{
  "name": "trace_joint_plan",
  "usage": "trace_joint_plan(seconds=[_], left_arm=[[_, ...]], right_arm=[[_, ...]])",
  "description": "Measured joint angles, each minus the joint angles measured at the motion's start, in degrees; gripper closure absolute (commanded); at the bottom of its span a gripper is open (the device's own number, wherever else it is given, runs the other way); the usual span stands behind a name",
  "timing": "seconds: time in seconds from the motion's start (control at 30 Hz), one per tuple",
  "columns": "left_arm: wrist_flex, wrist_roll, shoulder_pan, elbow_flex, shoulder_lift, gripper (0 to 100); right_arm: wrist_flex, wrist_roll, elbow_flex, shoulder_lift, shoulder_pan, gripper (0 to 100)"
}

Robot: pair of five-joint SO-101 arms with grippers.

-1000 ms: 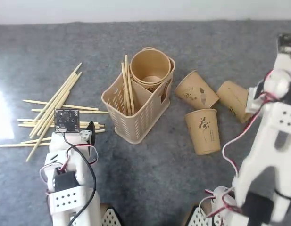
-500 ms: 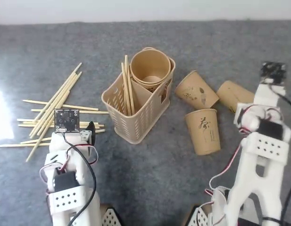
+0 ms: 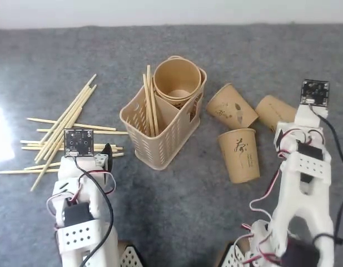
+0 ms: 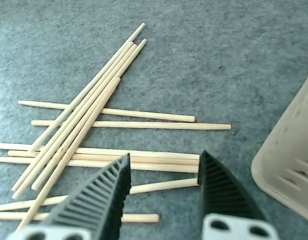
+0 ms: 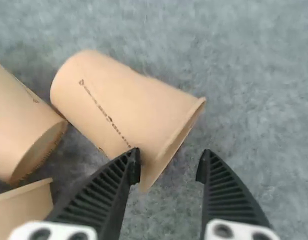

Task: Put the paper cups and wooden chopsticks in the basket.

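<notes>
Grey carpet [image 3: 227, 44] bears loose wooden chopsticks [image 3: 65, 133] at the high view's left, the left gripper [image 4: 164, 165] spread wide and empty over them, the basket [image 3: 160, 142] at centre holding nested paper cups [image 3: 177, 78], three fallen cups [image 3: 240, 156] at right, and the right gripper [image 5: 167, 160] wide open over one cup's rim.

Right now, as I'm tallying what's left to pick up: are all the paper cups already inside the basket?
No, three paper cups lie on their sides outside the basket.
</notes>
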Motion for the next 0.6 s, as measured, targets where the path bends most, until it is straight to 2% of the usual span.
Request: trace_joint_plan(seconds=[0.1, 0.27, 0.6], left_arm=[[0.0, 0.0, 0.0, 0.0, 0.0, 79], [0.0, 0.0, 0.0, 0.0, 0.0, 79], [0.0, 0.0, 0.0, 0.0, 0.0, 79]], right_arm=[[-0.9, 0.1, 0.0, 3.0, -0.4, 83.2], [-1.2, 0.1, -0.3, 5.5, -0.2, 99.5], [-5.5, 4.4, -0.4, 6.1, -0.3, 99.0]])
